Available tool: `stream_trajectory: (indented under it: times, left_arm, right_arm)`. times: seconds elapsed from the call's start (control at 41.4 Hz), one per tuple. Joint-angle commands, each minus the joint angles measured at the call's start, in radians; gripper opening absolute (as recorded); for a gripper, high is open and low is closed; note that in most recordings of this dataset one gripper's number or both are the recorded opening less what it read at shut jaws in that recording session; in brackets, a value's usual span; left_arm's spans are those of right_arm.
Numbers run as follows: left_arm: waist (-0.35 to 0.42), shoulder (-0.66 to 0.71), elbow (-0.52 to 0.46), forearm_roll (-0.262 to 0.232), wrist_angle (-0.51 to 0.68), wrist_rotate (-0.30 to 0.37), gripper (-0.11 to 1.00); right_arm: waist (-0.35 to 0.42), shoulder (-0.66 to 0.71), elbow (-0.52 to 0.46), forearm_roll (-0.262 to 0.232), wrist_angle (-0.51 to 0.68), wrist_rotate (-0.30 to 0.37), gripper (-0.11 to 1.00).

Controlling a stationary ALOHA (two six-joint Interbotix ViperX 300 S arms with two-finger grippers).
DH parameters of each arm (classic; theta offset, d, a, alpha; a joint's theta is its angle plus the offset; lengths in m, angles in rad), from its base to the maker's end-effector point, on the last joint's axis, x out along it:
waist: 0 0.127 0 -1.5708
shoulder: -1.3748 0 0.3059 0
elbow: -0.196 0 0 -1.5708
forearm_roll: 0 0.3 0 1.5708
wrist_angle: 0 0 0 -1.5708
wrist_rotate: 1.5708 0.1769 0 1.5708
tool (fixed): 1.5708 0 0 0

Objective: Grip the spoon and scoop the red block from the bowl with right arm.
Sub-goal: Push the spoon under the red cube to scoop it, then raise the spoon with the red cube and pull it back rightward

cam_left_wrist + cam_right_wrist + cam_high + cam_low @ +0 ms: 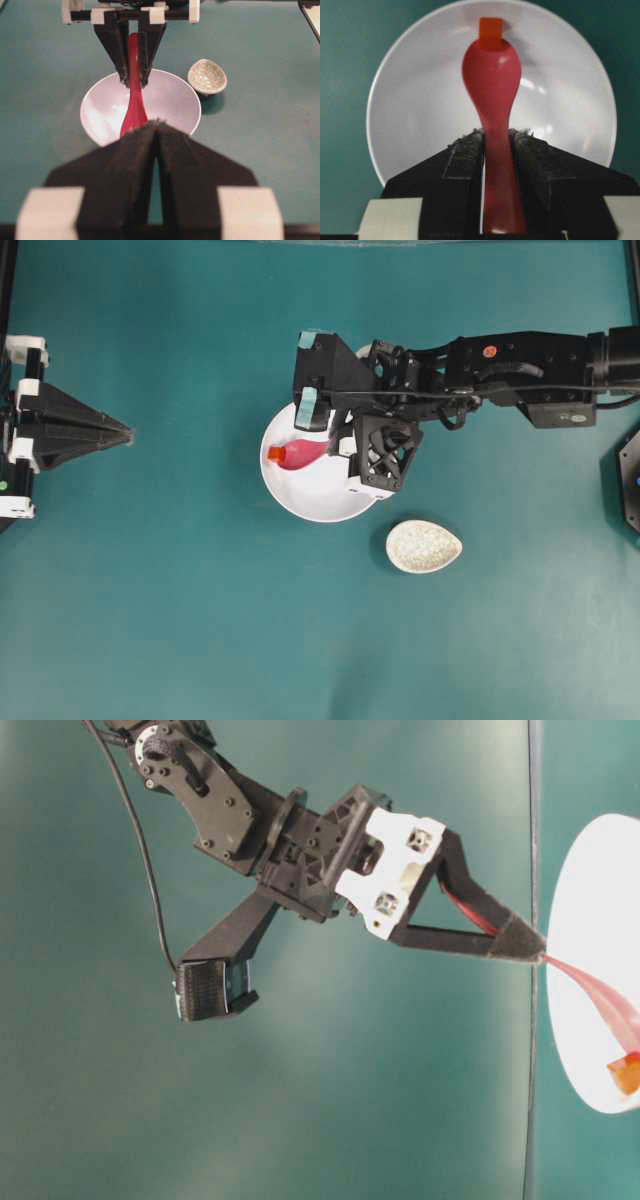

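You're working over the bowl (318, 495) near mid-table, w/ open teal table (200, 620) lying all round it. The only close neighbour is the speckled dish (424, 546), sitting just off the bowl's lower-right rim in the overhead view, not touching it. The left gripper (128, 433) is parked well apart at the left edge, so that side is giving you plenty of room.

Your right gripper (496, 137) is clamping the spoon (492, 85) by its handle, jaws narrow, pads pressing on both sides. The scoop is reaching down into the bowl, tip pointing toward the far rim.

The block (490, 33) is sitting inside the bowl at the spoon's tip, touching or just past the scoop's front edge; you can't tell if it's resting on the scoop. It's lying close to the bowl's wall on that side.

The right wrist cam is showing the block clearly; the left wrist cam is hiding it behind its own fingers, which are pressed together w/ nothing between them. The table-level view is giving you the spoon's downward tilt and the block (626, 1073) low at the tip.
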Motion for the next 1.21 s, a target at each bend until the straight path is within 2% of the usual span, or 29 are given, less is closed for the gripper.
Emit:
stream_trajectory:
  times: [0.0,0.29,0.555,0.893,1.182]
  left_arm:
    - [0.002,0.008,-0.025,0.003,-0.009,0.002,0.00]
    - [0.002,0.008,-0.023,0.002,-0.006,0.002,0.00]
    - [0.002,0.008,-0.023,0.002,-0.005,0.002,0.00]
    - [0.002,0.008,-0.023,0.002,-0.005,0.000,0.00]
    - [0.002,0.008,-0.023,0.002,-0.005,0.000,0.00]
  right_arm:
    - [0.002,-0.012,-0.025,0.005,-0.021,0.002,0.25]
    - [0.002,-0.018,-0.017,0.011,-0.032,0.002,0.25]
    - [0.002,-0.058,0.038,0.014,-0.055,0.008,0.25]
    - [0.002,-0.132,0.147,0.015,-0.216,0.072,0.25]
    - [0.009,-0.207,0.256,0.014,-0.356,0.071,0.25]
